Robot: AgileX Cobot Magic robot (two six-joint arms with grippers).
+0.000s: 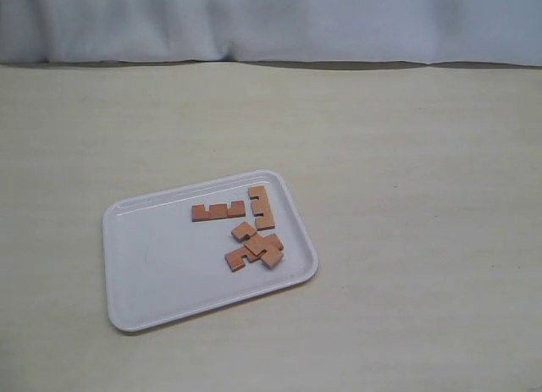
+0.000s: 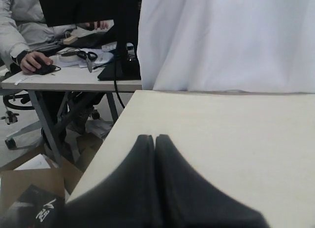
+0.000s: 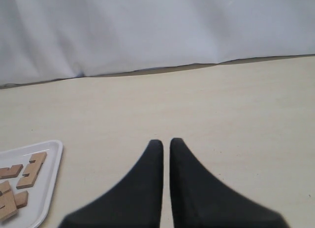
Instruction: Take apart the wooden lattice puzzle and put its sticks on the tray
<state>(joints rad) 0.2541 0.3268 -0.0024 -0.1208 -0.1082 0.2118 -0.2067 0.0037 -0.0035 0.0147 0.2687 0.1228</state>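
Left pincer (image 2: 155,137): clenched, empty.
Right pincer (image 3: 166,141): clenched, empty.
Sticks (image 1: 256,245): heaped near tray (image 1: 161,261) rim, possibly interlocked.
Risk: nudged over rim onto worktop (image 1: 406,155).

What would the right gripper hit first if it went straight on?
Likely nothing close: the right gripper points over bare table, with the tray off to one side. First in its line seems to be the white curtain, though depth is unclear.

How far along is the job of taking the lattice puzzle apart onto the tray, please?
It looks finished: the sticks lie flat on the tray, though two at its right side touch or overlap. Nothing is in hand: the left gripper and right gripper are shut and empty. Nothing obvious remains.
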